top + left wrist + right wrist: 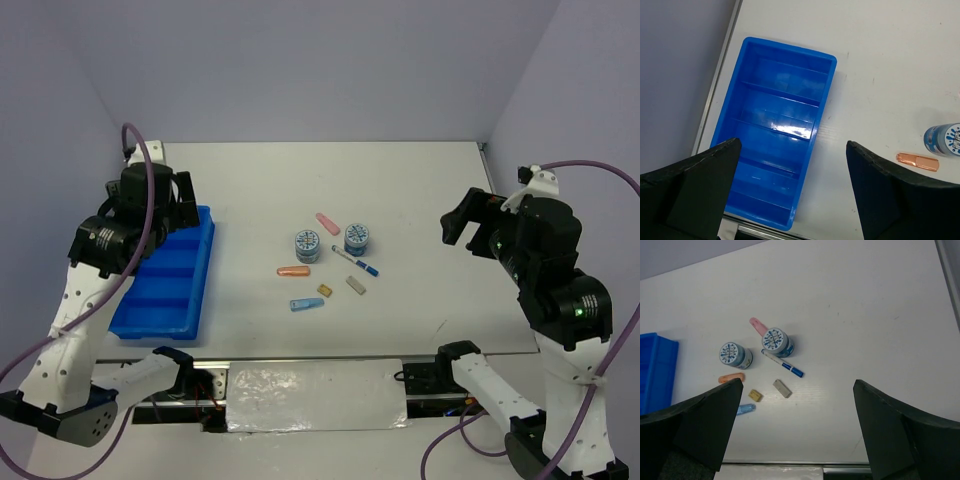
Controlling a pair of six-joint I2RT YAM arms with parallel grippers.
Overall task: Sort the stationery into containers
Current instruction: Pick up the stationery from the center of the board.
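The stationery lies in a cluster mid-table: two patterned tubs [307, 245] [357, 238], a pink stick [328, 223], a white pen with blue cap [355, 262], an orange stick [294, 270], a tan block [324, 290], a grey block [356, 285] and a light-blue stick [306, 304]. The blue tray [160, 290] sits at the left with empty compartments [775, 130]. My left gripper [177, 200] [793, 145] hangs open and empty above the tray. My right gripper [462, 225] [798, 383] is open and empty, high and to the right of the cluster [782, 363].
The table's near edge has a metal rail with a silver plate [315, 395]. Purple walls close in on the left, back and right. One tub [944, 139] and the orange stick [917, 162] show at the right edge of the left wrist view.
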